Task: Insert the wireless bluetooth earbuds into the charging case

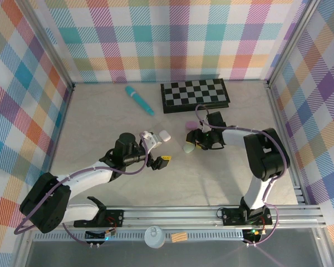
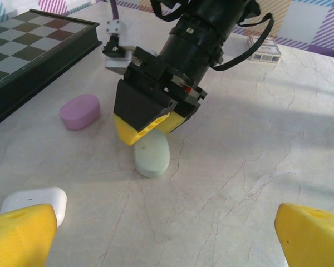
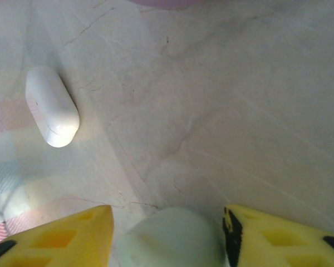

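- While the right gripper (image 1: 191,144) sits on the near side of the chessboard (image 1: 195,95), its yellow fingers (image 3: 61,236) stand one on each side of the pale green charging case (image 3: 172,239), close to it but opening, so the case is not gripped.
- Pale green charging case: lid down, lying flat on the marbled table (image 1: 211,183) a little way off the chessboard's near edge. In the left wrist view it lies directly under the right gripper's tips.
- Pink charging case (image 1: 190,124): lid down, lying flat between the chessboard's near edge and the green case, touched by neither gripper.
- White charging case (image 1: 165,135): lid down, lying flat on the near side of the chessboard, below its left corner and just beside one finger of the left gripper.
- Left gripper (image 1: 158,148): near-left of the chessboard and farther from it than the right gripper. Its yellow fingers (image 2: 19,233) are spread wide with only bare table between them, and it faces the right gripper.
- Teal stick (image 1: 139,100): lying slantwise on the table just left of the chessboard, well apart from all three cases.
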Action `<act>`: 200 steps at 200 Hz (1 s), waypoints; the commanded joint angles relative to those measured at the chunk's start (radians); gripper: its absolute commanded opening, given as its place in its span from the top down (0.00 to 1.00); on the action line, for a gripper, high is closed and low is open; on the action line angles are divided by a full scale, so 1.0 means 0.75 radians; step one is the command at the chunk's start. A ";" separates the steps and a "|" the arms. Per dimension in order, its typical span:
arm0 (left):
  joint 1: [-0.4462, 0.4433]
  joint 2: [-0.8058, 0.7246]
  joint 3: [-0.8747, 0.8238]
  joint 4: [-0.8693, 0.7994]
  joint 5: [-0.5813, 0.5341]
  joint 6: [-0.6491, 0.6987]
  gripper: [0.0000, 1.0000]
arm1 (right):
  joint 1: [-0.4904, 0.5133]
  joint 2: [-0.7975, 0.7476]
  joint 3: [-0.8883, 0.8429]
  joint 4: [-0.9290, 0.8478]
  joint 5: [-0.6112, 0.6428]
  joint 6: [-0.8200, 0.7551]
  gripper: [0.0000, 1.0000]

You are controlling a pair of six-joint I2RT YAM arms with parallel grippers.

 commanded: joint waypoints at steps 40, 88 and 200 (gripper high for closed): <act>0.011 -0.132 -0.027 0.045 -0.351 -0.058 0.00 | -0.019 -0.361 -0.019 -0.228 0.327 -0.186 0.26; 0.053 -0.274 -0.058 -0.012 -0.792 -0.009 0.00 | -0.082 -0.663 -0.054 -0.219 0.617 -0.364 0.09; 0.489 -0.175 -0.296 0.161 -0.950 -0.226 0.00 | -0.256 -0.965 -0.690 0.583 0.912 -0.771 0.01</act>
